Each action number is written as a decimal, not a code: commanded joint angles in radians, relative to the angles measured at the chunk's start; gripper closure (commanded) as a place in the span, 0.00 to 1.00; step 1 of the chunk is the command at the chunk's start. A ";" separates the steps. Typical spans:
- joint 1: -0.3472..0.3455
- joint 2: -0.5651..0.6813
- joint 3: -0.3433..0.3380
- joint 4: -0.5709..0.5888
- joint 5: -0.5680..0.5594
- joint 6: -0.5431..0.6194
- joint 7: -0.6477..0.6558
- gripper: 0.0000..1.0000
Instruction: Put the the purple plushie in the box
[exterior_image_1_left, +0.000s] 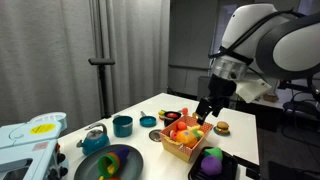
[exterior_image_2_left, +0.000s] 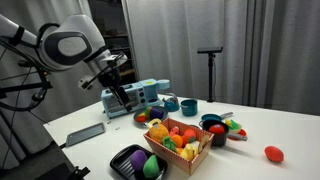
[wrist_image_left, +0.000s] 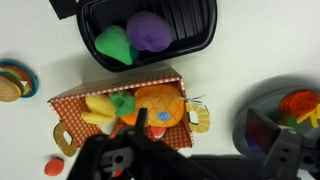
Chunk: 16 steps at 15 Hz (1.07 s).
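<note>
The purple plushie (wrist_image_left: 150, 30) lies in a flat black tray (wrist_image_left: 197, 38) beside a green toy (wrist_image_left: 113, 45). It also shows in both exterior views (exterior_image_1_left: 212, 157) (exterior_image_2_left: 135, 158). The tan box (wrist_image_left: 110, 88) sits right next to the tray and holds several toy fruits; it shows in both exterior views (exterior_image_1_left: 180, 152) (exterior_image_2_left: 190, 160). My gripper (wrist_image_left: 198, 135) is open and empty. It hovers above the table on the tray's side of the box, as seen in both exterior views (exterior_image_1_left: 205, 112) (exterior_image_2_left: 127, 103).
A grey bowl (wrist_image_left: 255, 100) with toys sits next to the box. A toy burger (wrist_image_left: 12, 82), a teal cup (exterior_image_1_left: 122, 125), a rainbow-striped dish (exterior_image_1_left: 110, 163) and a red toy (exterior_image_2_left: 272, 153) lie around on the white table (exterior_image_1_left: 150, 105).
</note>
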 joint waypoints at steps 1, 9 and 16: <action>0.000 0.000 -0.001 0.001 0.001 -0.004 -0.002 0.00; -0.002 0.003 -0.003 0.000 -0.003 -0.022 -0.010 0.00; -0.064 0.036 -0.054 -0.014 -0.086 -0.159 -0.034 0.00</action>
